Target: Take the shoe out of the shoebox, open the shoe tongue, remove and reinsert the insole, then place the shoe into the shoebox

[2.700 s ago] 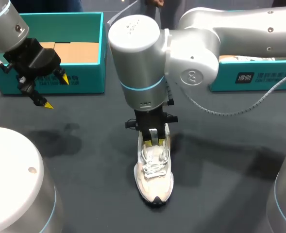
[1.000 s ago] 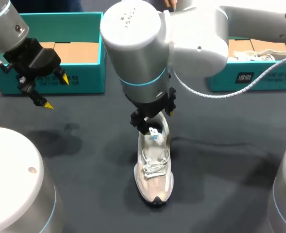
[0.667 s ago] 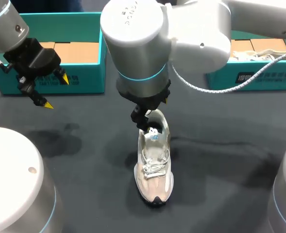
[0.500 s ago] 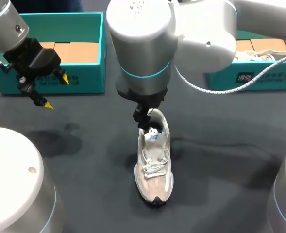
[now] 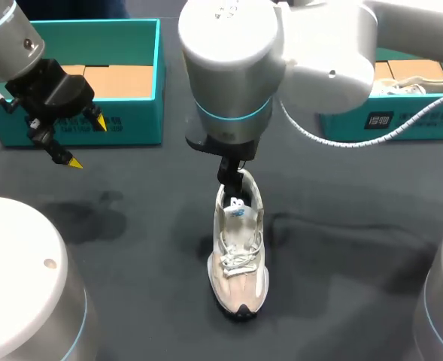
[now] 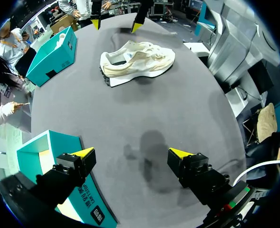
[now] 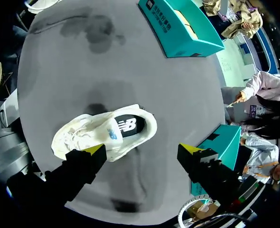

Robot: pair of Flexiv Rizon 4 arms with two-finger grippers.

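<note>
Cream mesh and pale suede make up the shoe [image 5: 238,256], which sits near the middle of the table [image 5: 131,248], toe toward the near edge and heel toward the far edge. It has not shifted over the last few seconds. What has changed is the right gripper [image 7: 142,149]. It was pushed down at the heel opening, and it has since lifted and swung its wrist round. Now it hangs just above the shoe with its yellow-tipped fingers spread wide and nothing between them. From the head view one dark finger hangs right at the heel collar, and I can't tell whether it touches. The tongue [image 5: 237,214] now stands pulled up, and the dark insole [image 7: 128,126] shows in the opening.

The left gripper [image 5: 86,143] has stayed put near the far left corner, with its fingers apart and empty, just in front of the left shoebox [image 5: 131,128].

The tabletop is a matte charcoal cloth with faint dark blotches. Both boxes are teal card and sit along the far edge. The left one shows a brown cardboard lining [image 5: 116,79], and the right shoebox [image 5: 402,116] holds something white.
</note>
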